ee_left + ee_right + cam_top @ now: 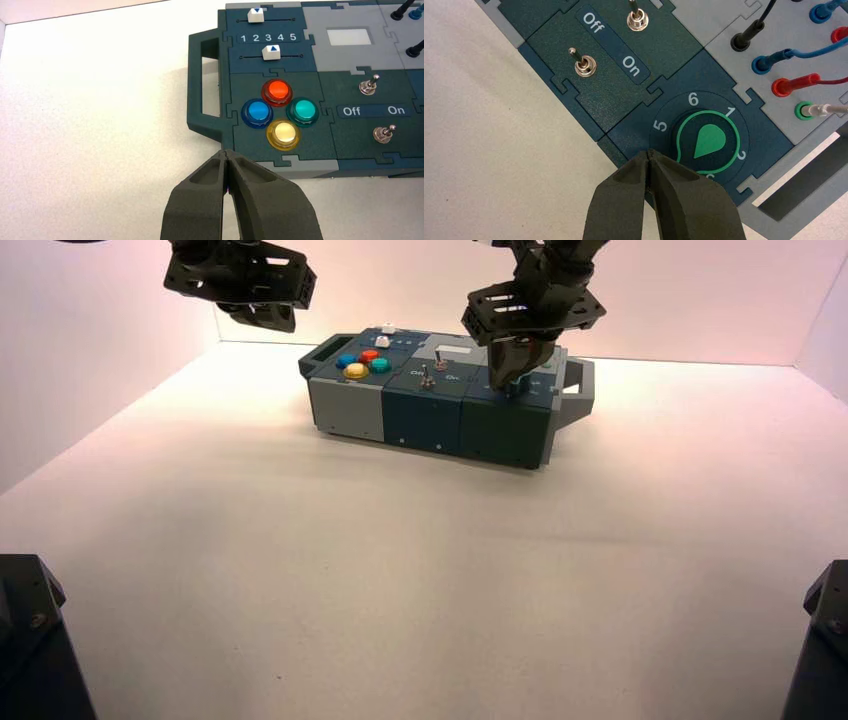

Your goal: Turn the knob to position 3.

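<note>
The knob (709, 141), a green teardrop in a green ring on a dark round base, sits at the box's (430, 415) right end. Around it I read 5, 6, 1 and 2; a further numeral is half covered. Its pointed tip aims between that half-covered numeral and my right gripper (649, 152). That gripper is shut with nothing in it, its tips just beside the dial's rim and off the green part. In the high view the right gripper (516, 383) hangs low over the box's right end and hides the knob. My left gripper (226, 152) is shut and empty, raised off to the left of the box.
Two metal toggle switches (585, 65) flank an Off/On label. Blue, red and black wires (794, 52) plug in beyond the knob. Red, blue, teal and yellow buttons (279, 91) and two white sliders (271, 52) fill the left end. The box has a handle (578, 390) at each end.
</note>
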You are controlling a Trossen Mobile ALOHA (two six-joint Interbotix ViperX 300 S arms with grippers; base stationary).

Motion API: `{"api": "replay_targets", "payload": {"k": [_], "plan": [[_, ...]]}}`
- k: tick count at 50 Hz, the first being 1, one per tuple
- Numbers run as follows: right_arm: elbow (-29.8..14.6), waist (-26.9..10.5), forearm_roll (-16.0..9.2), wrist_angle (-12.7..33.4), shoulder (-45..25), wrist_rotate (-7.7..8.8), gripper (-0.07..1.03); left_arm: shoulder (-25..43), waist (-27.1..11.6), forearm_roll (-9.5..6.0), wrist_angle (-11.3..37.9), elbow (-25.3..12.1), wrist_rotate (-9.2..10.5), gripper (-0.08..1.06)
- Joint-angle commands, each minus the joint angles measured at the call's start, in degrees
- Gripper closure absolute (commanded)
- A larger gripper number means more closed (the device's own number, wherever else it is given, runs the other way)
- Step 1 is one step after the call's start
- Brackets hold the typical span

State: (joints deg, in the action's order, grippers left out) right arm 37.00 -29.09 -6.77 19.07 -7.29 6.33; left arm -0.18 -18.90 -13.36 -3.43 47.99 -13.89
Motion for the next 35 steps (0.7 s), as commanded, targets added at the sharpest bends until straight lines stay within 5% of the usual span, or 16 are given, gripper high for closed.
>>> {"api": "replay_targets", "payload": {"k": [1,35], "plan": [[-0.5,-0.1,-0.1,-0.4,1.9,0.0,0.98,-1.5,0.1,0.18,-0.3,-0.7,-0.26,1.01],[-0.1,0.2,-0.1,-0.3,2.0,0.0,0.98,-1.5,0.1,0.09,-0.3,-0.7,-0.26,1.01]]}}
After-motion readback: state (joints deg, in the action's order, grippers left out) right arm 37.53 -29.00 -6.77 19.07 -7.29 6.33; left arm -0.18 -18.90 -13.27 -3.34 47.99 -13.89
